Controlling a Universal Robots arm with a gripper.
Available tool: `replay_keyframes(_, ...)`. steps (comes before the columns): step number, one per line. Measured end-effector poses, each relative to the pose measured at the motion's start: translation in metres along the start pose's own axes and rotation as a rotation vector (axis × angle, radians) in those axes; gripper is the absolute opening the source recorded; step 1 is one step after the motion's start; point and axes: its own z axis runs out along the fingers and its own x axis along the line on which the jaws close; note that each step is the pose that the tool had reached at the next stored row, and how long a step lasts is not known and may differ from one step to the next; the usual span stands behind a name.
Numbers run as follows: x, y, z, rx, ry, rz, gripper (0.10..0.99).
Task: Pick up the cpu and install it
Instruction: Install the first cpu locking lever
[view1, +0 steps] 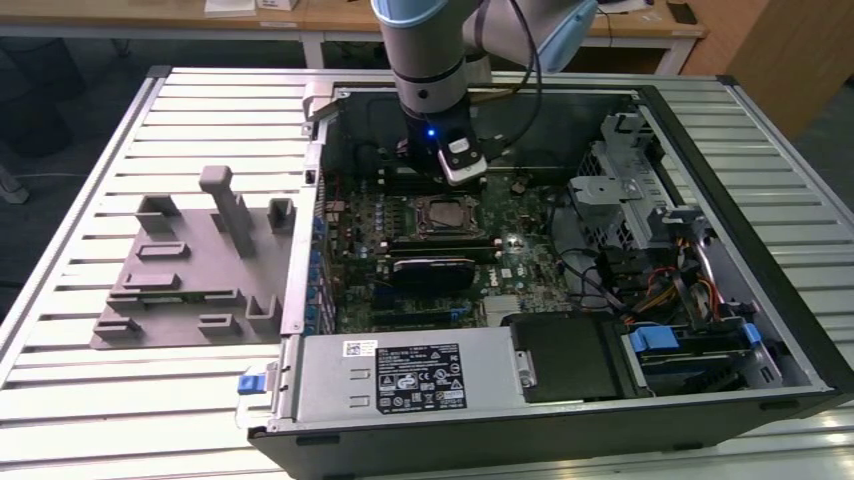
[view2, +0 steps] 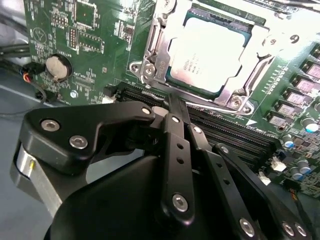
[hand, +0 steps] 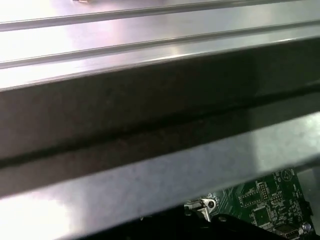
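Open computer case (view1: 747, 330): cpu (view2: 210, 50) seated in motherboard socket (view2: 150, 60); gripper (view2: 172, 107) at its 12 o'clock, jaws together, empty.

Slatted metal table (view1: 80, 400), wooden desks (view1: 320, 20) behind

A table (view1: 107, 160) of ribbed, pale metal slats carries everything here. Toward nine o'clock on it lies a grey plastic tray (view1: 187, 270) with upright posts and small pockets. From the middle over to three o'clock sits an open black computer case (view1: 561, 300), lying on its side, its green motherboard (view1: 441, 250) facing up, just beside the tray.
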Motion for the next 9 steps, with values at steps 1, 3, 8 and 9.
replay_keyframes(1, 0.0002, 0.0005, 0.0003, 0.001, -0.0009, 0.005, 0.106)
replay_keyframes(3, 0.0006, 0.0016, 0.0008, 0.004, -0.0026, 0.012, 0.106)
replay_keyframes(8, 0.0012, 0.0035, 0.0017, 0.012, -0.0067, 0.025, 0.106)
replay_keyframes(9, 0.0014, 0.0040, 0.0018, 0.014, -0.0076, 0.027, 0.106)
